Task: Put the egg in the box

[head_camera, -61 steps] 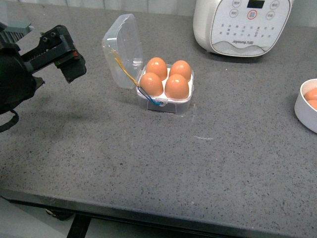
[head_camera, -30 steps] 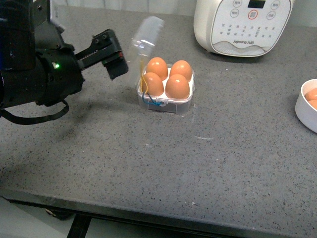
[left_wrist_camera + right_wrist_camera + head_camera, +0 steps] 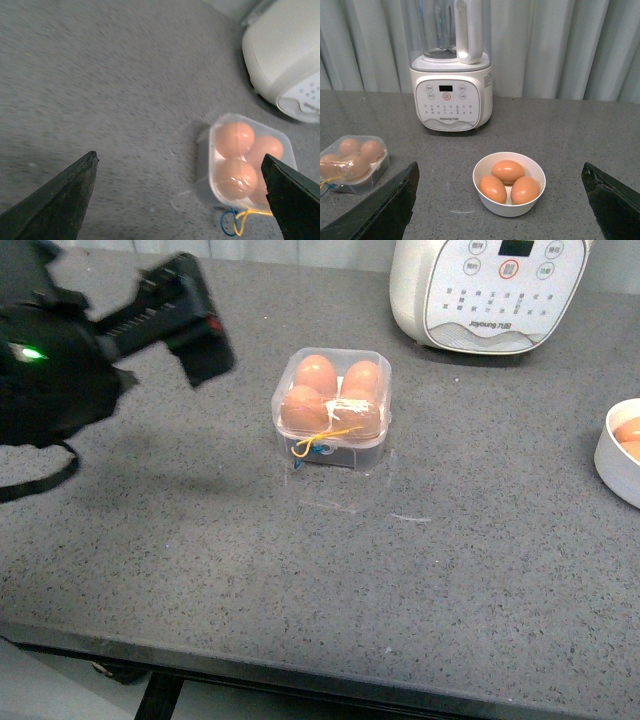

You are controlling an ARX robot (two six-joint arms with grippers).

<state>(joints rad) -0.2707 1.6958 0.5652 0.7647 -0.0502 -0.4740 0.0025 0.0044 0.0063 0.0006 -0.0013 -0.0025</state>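
Front view: box (image 3: 331, 408) closed, lid (image 3: 345, 380) down over four eggs (image 3: 316, 372) to keep them seated, so I'd guess filling's done. Left claw (image 3: 178, 159) spread wide and empty, hanging above surface (image 3: 300, 570); box beside it, not touching. Right claw (image 3: 500, 170) spread too, bowl (image 3: 506, 209) just ahead of it.

In the front view the left claw (image 3: 205, 340) is blurred; the white appliance (image 3: 490, 295) is cut by the top edge, the bowl (image 3: 620, 455) by the right. In the left wrist view the box (image 3: 247, 162) is blurred, one corner hidden behind a finger (image 3: 292, 197).
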